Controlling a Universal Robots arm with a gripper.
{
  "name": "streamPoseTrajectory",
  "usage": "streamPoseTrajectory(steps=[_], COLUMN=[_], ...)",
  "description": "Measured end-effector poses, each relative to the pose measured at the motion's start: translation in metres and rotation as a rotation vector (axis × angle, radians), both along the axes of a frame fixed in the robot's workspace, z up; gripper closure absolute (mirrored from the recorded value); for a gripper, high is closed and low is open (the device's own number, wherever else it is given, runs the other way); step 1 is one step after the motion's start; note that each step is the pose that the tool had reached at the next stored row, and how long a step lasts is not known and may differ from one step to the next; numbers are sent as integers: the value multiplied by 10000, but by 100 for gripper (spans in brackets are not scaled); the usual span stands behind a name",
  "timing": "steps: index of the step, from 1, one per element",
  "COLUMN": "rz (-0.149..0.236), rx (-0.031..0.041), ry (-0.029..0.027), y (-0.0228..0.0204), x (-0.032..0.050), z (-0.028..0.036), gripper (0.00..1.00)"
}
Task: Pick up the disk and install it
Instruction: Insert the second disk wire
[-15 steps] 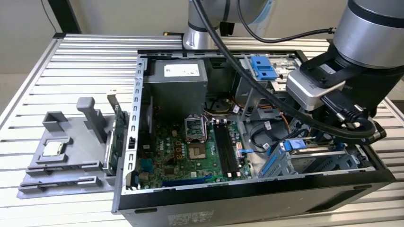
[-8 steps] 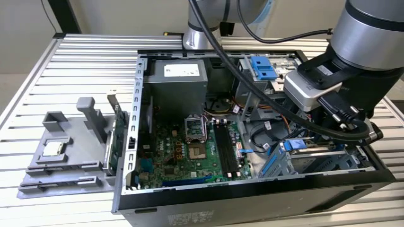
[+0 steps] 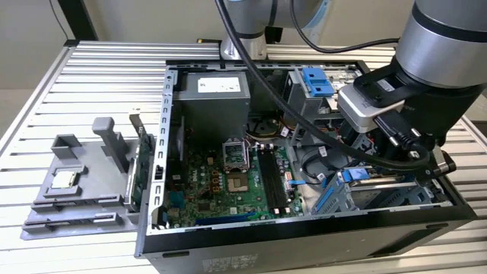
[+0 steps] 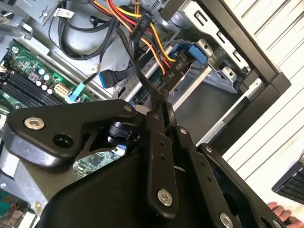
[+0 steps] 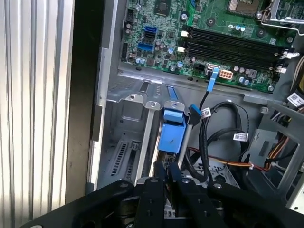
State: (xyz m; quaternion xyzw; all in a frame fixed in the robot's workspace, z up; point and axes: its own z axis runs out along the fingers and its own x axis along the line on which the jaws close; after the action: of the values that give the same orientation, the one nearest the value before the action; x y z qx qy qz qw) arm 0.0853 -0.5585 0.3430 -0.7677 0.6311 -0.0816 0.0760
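My claw (image 5: 166,170) is down inside the open computer case (image 3: 304,234). In the exterior view it is at about 4 o'clock in the case, in the metal cage in that corner. My two fingers are pressed close together, with almost no gap between them.

The disk (image 5: 172,129) is in that same cage. In the first wrist view I see its blue frame standing between thin silver rails. My fingertips are just beside the near end of the blue frame. I cannot tell if they touch it or pinch it. In the second wrist view the blue frame (image 4: 190,53) is just past my fingertips, and a black plug with red, yellow and orange wires (image 4: 142,28) sits next to it. In the exterior view only a small blue bit of the disk (image 3: 356,174) peeks out beside my arm.

The green board (image 3: 228,177) fills the middle of the case. The grey power box (image 3: 209,100) is at about 10 o'clock in the case.

The case sits on a tabletop (image 3: 99,74) made of long silver strips. At 9 o'clock from the case is a grey holder (image 3: 84,194), and a small square chip (image 3: 64,179) lies on it.
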Motion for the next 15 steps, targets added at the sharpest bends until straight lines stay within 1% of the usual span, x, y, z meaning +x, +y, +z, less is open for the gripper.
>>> streamPoseTrajectory(steps=[2,5,11,15], rz=[-222,-425,-473,-471], rx=[27,110,234,291], ry=[0,-1,0,-13], y=[0,0,3,5], x=[0,-2,-3,-2], z=[-7,-14,-28,-38], gripper=[100,100,100,100])
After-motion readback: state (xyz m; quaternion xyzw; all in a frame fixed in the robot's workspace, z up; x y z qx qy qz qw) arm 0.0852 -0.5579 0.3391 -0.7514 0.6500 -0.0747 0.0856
